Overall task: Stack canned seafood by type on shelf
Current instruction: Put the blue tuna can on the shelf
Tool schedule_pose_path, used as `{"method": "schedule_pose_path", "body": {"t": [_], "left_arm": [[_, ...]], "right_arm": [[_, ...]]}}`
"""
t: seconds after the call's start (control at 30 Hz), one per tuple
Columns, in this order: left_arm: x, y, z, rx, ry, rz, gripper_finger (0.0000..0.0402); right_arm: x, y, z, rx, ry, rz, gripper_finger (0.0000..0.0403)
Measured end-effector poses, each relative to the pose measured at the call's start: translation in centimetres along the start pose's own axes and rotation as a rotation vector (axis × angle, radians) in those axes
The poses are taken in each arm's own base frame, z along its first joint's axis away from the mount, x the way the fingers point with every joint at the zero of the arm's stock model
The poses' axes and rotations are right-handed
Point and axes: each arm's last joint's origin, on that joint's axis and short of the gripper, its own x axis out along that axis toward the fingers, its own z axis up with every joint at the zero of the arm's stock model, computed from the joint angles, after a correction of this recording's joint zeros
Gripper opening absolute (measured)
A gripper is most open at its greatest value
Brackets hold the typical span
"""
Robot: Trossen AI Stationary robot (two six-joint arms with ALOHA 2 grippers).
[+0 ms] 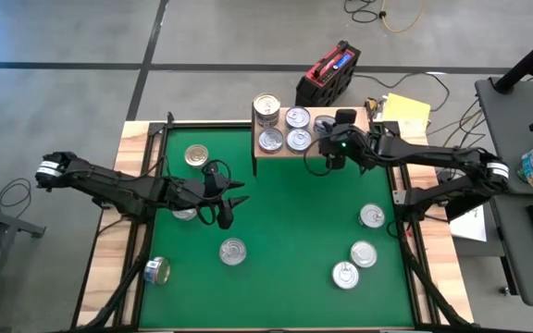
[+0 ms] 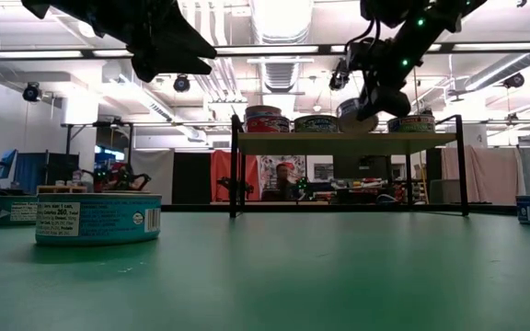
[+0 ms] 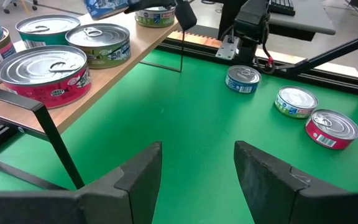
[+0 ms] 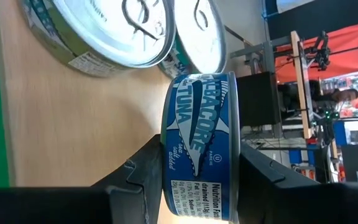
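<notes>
The shelf (image 1: pixel 285 154) is a small light-wood board on thin black legs at the mat's far edge. It carries a taller red-labelled stack (image 1: pixel 266 108) and four single tins (image 1: pixel 297 117). My right gripper (image 1: pixel 333 148) is at the shelf's right part, shut on a blue tuna tin (image 4: pixel 197 124). That tin shows above the board in the low view (image 2: pixel 357 112). My left gripper (image 1: pixel 228 211) hangs open over the green mat, touching nothing. Loose tins rest on the mat: a gold-topped one (image 1: pixel 196 155), one (image 1: pixel 233 251) near my left gripper, and three on the right (image 1: pixel 364 253). My right gripper (image 4: pixel 197 171) pinches the blue tuna tin between its two fingers (image 4: pixel 145 171), one against each flat end, so the label wall (image 4: pixel 199 146) faces the wrist camera. The fingers come in roughly level from the table's right. The tin is lifted just above the shelf board (image 2: pixel 339 142), slightly tilted.
A tin (image 1: pixel 157 271) lies near the mat's left near corner, and another (image 1: pixel 185 213) sits partly under my left arm. A red-and-black case (image 1: pixel 327 74) and yellow paper (image 1: pixel 405 111) sit beyond the shelf. There is bare mat (image 1: pixel 294 213) in the middle. A person (image 2: pixel 288 179) sits far behind.
</notes>
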Motion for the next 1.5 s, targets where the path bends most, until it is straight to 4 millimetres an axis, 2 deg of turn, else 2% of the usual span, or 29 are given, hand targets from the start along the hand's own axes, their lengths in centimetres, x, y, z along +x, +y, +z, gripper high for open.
{"method": "schedule_pose_path", "body": {"t": [0.4, 1.07, 1.5], "left_arm": [[0.0, 0.0, 0.0, -0.001, -0.001, 0.000, 0.0184], [0.0, 0.0, 0.0, -0.002, -0.004, -0.001, 0.0184], [0.0, 0.0, 0.0, -0.002, -0.004, -0.001, 0.0184]], "right_arm": [[1.4, 0.9, 0.2, -0.040, 0.037, 0.023, 0.0134], [1.4, 0.9, 0.2, -0.043, 0.042, 0.021, 0.0144], [1.4, 0.9, 0.1, -0.043, 0.043, 0.024, 0.0188]]}}
